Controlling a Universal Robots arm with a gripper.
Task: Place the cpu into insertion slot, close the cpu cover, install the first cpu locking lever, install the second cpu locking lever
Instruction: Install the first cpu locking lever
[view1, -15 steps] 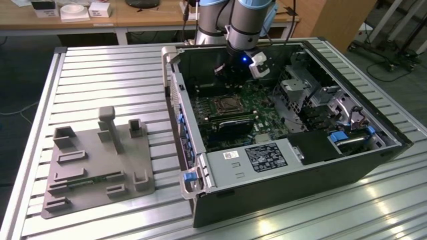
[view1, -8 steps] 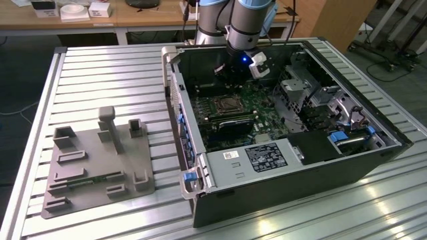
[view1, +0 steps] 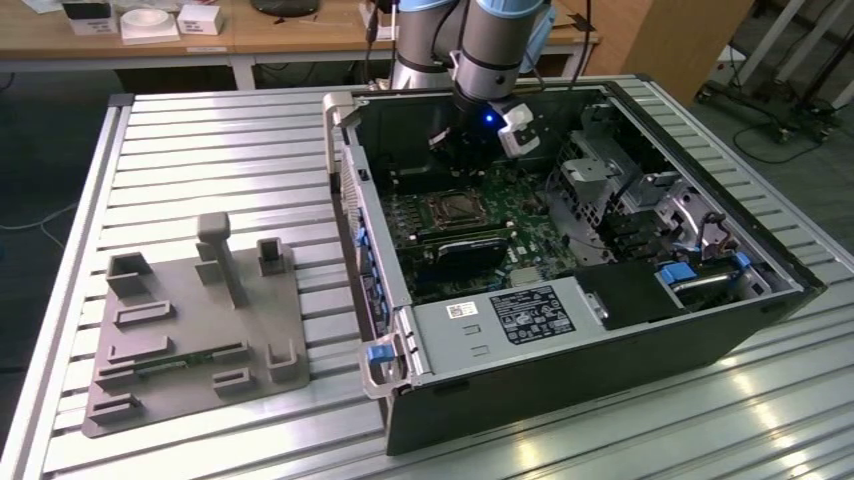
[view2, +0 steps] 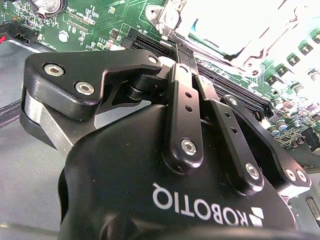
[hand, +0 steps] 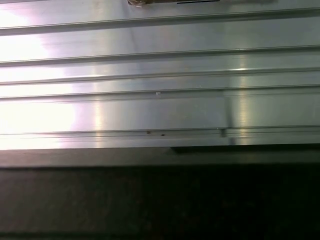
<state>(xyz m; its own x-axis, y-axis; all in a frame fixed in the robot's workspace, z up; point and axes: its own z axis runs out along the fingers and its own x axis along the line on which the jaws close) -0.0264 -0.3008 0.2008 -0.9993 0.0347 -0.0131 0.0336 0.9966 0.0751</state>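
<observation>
An open computer case (view1: 574, 370) lies on its side on a ribbed metal desk (view1: 227, 150). The arm (view1: 467, 40) comes down over the case's far wall, and the black gripper (view1: 461, 150) hangs inside the case, above the green circuit board (view1: 514, 195). It is just beyond the insertion slot (view1: 454, 210), on the side nearer that far wall. It touches nothing that can be seen.

In the second wrist view the gripper (view2: 167, 60) shows from behind, its black links running together towards the board (view2: 90, 25). It is clenched, and carries nothing.

The insertion slot sits near the middle of the case. In the exterior view it is a silvery frame around a darker square. In the second wrist view the slot (view2: 235, 30) glares white just past the gripper, with the long dark memory slots (view2: 220, 85) between the two. Whether the cpu already lies in the slot cannot be made out.

Nearer the case's front wall are a black card (view1: 461, 255) and a grey box with a label (view1: 527, 315). A grey moulded tray (view1: 200, 340) rests on the desk, well apart from the case on the exterior view's left.

In the first wrist view the desk's ribs (hand: 160, 75) run above a dark band (hand: 160, 200).
</observation>
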